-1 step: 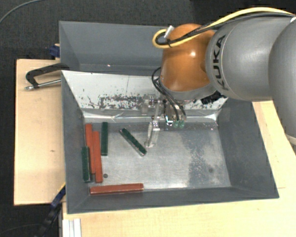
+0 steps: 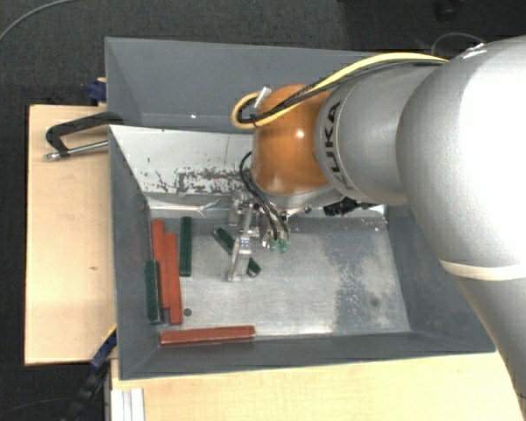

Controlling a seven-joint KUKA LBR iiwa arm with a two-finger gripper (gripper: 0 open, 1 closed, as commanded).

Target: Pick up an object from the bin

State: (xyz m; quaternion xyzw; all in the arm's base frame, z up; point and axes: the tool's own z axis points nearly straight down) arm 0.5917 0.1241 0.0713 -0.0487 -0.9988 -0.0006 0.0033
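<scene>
Your claw [image 2: 238, 268], a slim metal tool under the orange wrist cover [image 2: 285, 152], stood low over the middle of the grey metal bin [image 2: 368, 296], its tip close to the floor. Whether it was open or closed could not be told, and nothing was seen held in it.

Nearest it lay a short dark green block [image 2: 253, 268], just beside the tip toward the view's right. A second short dark green piece [image 2: 223, 235] lay near on the other side. The likely target was judged to be the first block (the closer of the two). It looked small, rigid and light, with smooth faces that could slip. You would do best to take it across its narrow width, at mid-length.

Along the view's left wall lay two long red sticks [image 2: 164, 270] side by side, flanked by a long dark green stick [image 2: 186, 246] and another dark green stick [image 2: 151, 292]. A long reddish-brown stick [image 2: 208, 333] lay along the near wall. All were well apart from the claw.

Open floor extended to the view's right of the claw, and no wall crowded it. One risk was noted: the block could be nudged aside on closing.
</scene>
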